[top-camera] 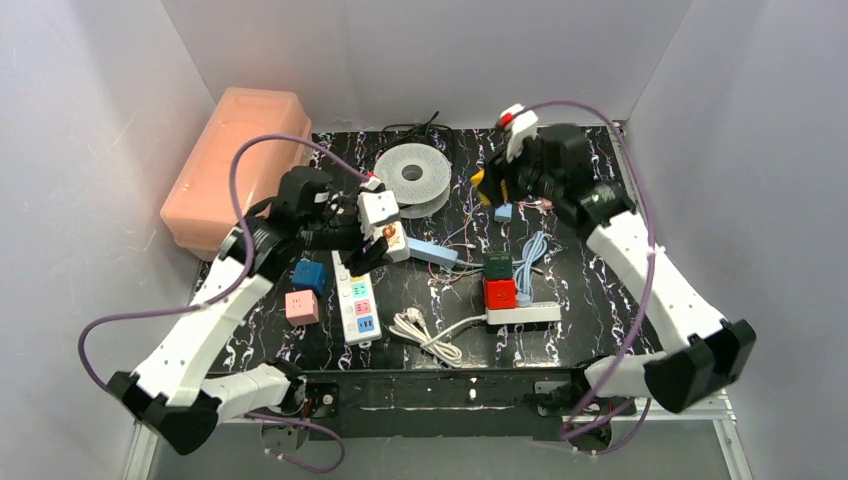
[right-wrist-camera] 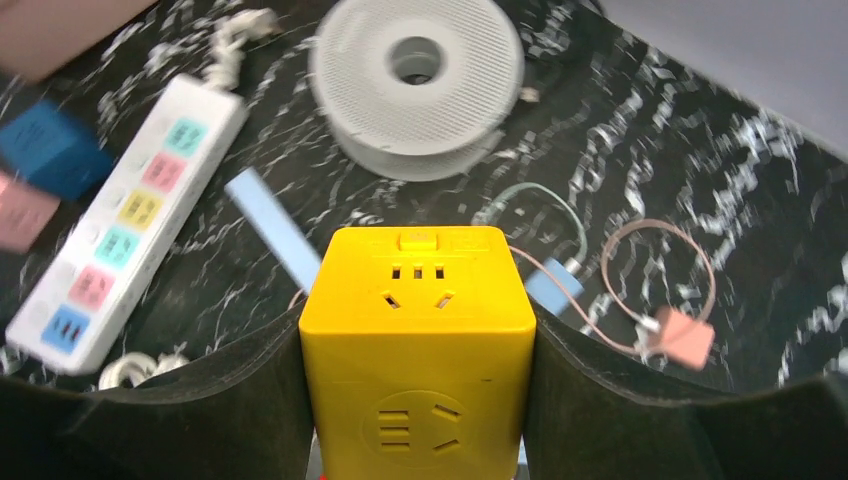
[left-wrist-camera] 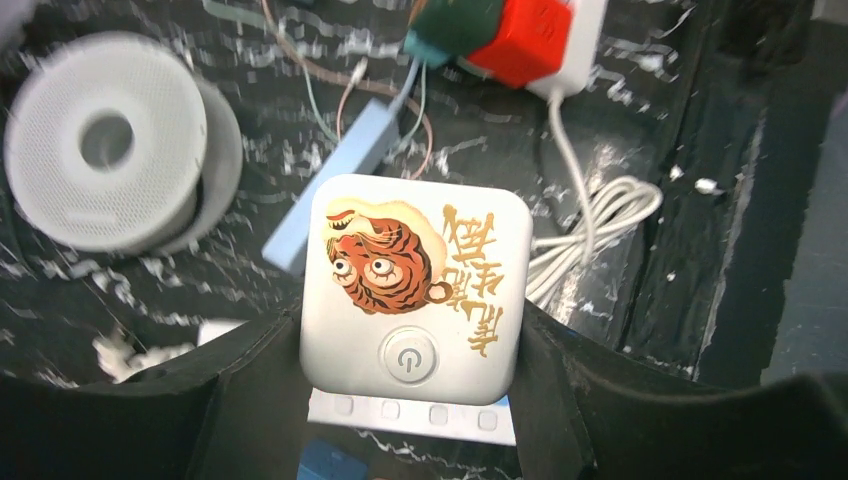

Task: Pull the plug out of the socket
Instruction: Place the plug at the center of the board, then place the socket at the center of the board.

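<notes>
A black, white-veined table (top-camera: 575,270) carries the arms' bases at its near edge. Plain white walls (top-camera: 420,50) enclose it on three sides.

On the near half lie a coiled white cable (top-camera: 425,330) and a short white strip (top-camera: 523,314) carrying a red cube (top-camera: 499,293) and a green cube (top-camera: 497,266). To the left lies the power strip (top-camera: 359,305), with a pink cube (top-camera: 301,306) and a blue cube (top-camera: 309,274) beside it.

The power strip's long axis runs near to far, and its coloured outlets face up. At its far end the left hand (top-camera: 385,240) clamps the white plug (left-wrist-camera: 415,285) by two opposite sides. The plug's printed face is turned up toward the wrist camera, and the edge with the power button lies nearest the hand's body. The plug is a rounded square with no marked long axis. It bears a tiger drawing, gold characters and a round power button. Whether its prongs sit in an outlet cannot be told.

Farther back and to the right, the right hand (top-camera: 492,188) holds a yellow socket cube (right-wrist-camera: 418,320) above the table. A white spool (top-camera: 415,175) lies at the far edge, and a pink bin (top-camera: 240,160) stands against the left wall.
</notes>
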Tool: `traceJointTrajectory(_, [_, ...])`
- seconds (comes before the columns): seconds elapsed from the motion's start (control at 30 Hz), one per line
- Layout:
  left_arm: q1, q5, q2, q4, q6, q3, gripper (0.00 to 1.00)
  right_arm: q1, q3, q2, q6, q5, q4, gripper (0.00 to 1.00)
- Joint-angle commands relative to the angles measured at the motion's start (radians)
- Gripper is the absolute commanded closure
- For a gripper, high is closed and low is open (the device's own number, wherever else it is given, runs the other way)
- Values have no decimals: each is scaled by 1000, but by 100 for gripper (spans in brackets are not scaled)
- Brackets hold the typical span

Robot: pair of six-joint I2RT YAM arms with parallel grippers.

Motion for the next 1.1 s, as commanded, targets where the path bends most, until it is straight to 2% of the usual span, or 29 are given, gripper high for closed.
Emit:
traceJointTrajectory(0.0, [79, -12, 81, 9, -11, -49, 100, -173, 186, 90, 220, 5, -132, 99])
traceJointTrajectory(0.2, [115, -24, 190, 25, -12, -98, 100, -376, 174, 124, 399, 35, -164, 99])
traceJointTrajectory(0.43, [146, -25, 288, 26, -11, -139, 100, -575, 31, 73, 589, 11, -116, 99])
traceJointTrajectory(0.6, [173, -40, 353, 5, 4, -139, 100, -598, 88, 147, 593, 169, -254, 99])
traceJointTrajectory(0.8, [187, -86, 457, -24, -37, -77, 100, -600, 89, 207, 612, 341, -304, 99])
traceJointTrajectory(0.93, [194, -119, 515, -93, -81, 1, 100, -619, 101, 253, 601, 398, -332, 99])
traceJointTrajectory(1.07, [198, -158, 523, -96, -54, -22, 100, -647, 97, 295, 600, 407, -326, 99])
